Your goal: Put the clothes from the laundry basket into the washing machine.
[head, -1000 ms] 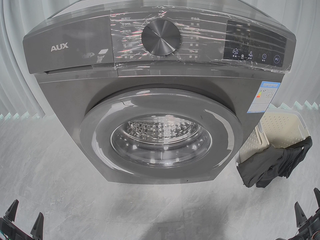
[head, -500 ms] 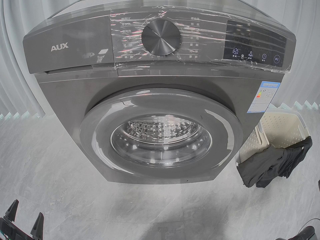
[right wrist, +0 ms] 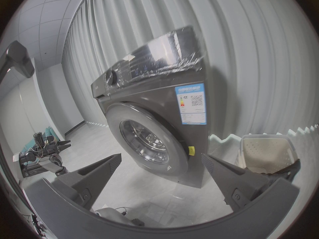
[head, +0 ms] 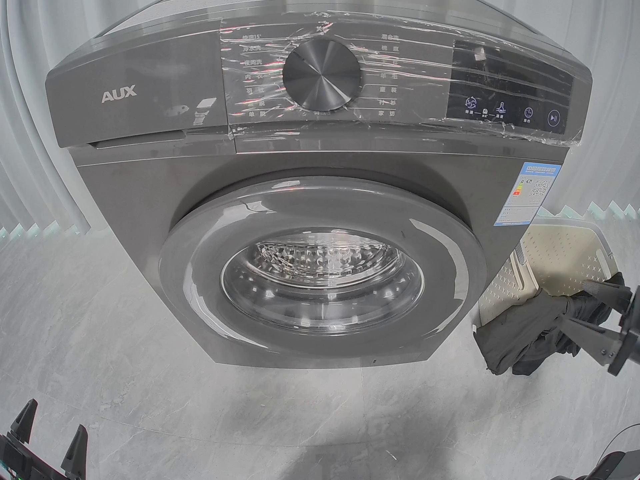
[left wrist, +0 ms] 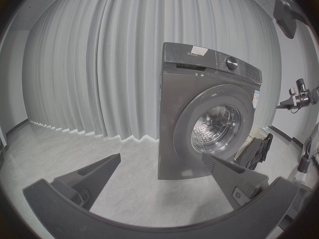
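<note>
The grey washing machine [head: 320, 168] stands in front of me with its round glass door [head: 323, 278] shut. To its right a cream laundry basket [head: 567, 251] sits on the floor, dark clothes [head: 520, 338] draped over its front rim. My right gripper [head: 571, 301] hangs open at the right edge, its fingertips just in front of the clothes; I cannot tell if they touch. Its wrist view shows the basket [right wrist: 265, 151] and clothes [right wrist: 289, 170] beyond the open right gripper [right wrist: 159, 160]. My left gripper [head: 55, 415] is open and low at the front left.
Pale curtains [head: 20, 135] hang behind the machine. Grey tiled floor [head: 100, 315] lies open to the left of the machine and in front of it. In the left wrist view the machine [left wrist: 206, 110] stands ahead of the open left gripper [left wrist: 161, 160].
The right gripper dropped out of the bottom right corner, then came back in higher at the right edge, beside the dark clothes. The left arm, clothes and basket have not moved.
</note>
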You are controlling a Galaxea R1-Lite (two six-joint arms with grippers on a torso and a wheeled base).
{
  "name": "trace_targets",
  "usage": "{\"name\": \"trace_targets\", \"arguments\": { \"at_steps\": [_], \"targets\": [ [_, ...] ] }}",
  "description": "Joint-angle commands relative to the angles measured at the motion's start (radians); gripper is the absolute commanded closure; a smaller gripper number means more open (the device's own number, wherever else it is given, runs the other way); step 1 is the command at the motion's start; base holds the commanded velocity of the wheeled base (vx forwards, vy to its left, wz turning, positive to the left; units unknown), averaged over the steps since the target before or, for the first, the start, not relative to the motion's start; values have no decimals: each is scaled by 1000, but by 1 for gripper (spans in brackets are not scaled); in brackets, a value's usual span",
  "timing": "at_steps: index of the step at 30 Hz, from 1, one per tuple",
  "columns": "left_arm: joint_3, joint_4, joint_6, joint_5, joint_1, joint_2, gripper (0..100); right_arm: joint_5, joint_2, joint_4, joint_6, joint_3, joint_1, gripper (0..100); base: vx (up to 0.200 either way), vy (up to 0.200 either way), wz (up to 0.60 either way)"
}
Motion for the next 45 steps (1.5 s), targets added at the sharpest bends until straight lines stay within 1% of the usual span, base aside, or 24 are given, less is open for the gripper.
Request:
{"name": "trace_targets", "arguments": {
  "at_steps": [1,2,3,5,8,11,14,15,16,17,18,21,25,31,34,35,37,38,45],
  "targets": [
    [15,1,0,0,0,-15,0,-46,259,-57,13,-60,117,0,0,0,0],
    [15,0,0,0,0,-15,0,-46,261,-57,15,-62,117,0,0,0,0],
    [15,0,0,0,0,-15,0,-47,279,-55,42,-86,123,0,0,0,0],
    [15,1,0,0,0,-15,0,-50,307,-57,76,-106,138,0,0,0,0],
    [15,1,0,0,0,-15,0,-52,342,-58,111,-114,137,0,0,0,0],
    [15,0,0,0,0,-15,0,-53,359,-61,113,-119,135,0,0,0,0],
    [15,1,0,0,0,-15,0,-58,411,-110,113,-125,142,0,0,0,0],
    [15,0,0,0,0,-15,0,-64,425,-121,111,-125,142,0,0,0,0],
    [15,0,0,0,0,-15,0,-84,448,-142,111,-125,143,0,0,0,0],
    [15,1,0,0,0,-15,0,-90,457,-149,111,-125,143,0,0,0,0],
    [15,1,0,0,0,-15,0,-110,482,-169,108,-125,146,0,0,0,0],
    [15,1,0,0,0,-15,0,-124,519,-210,111,-131,169,0,0,0,0],
    [15,1,0,0,0,-15,0,-119,554,-233,108,-155,178,0,0,0,0],
    [15,0,0,0,0,-15,0,-124,594,-236,107,-197,204,0,0,0,0],
    [15,0,0,0,0,-15,0,-124,608,-238,102,-208,204,0,0,0,0],
    [15,1,0,0,0,-15,0,-124,625,-238,102,-229,204,0,0,0,0],
    [15,1,0,0,0,-15,0,-124,626,-238,102,-232,203,0,0,0,0],
    [15,0,0,0,0,-15,0,-126,634,-236,102,-252,201,0,0,0,0],
    [15,0,0,0,0,-15,0,-124,641,-236,100,-264,203,0,0,0,0]
  ]
}}
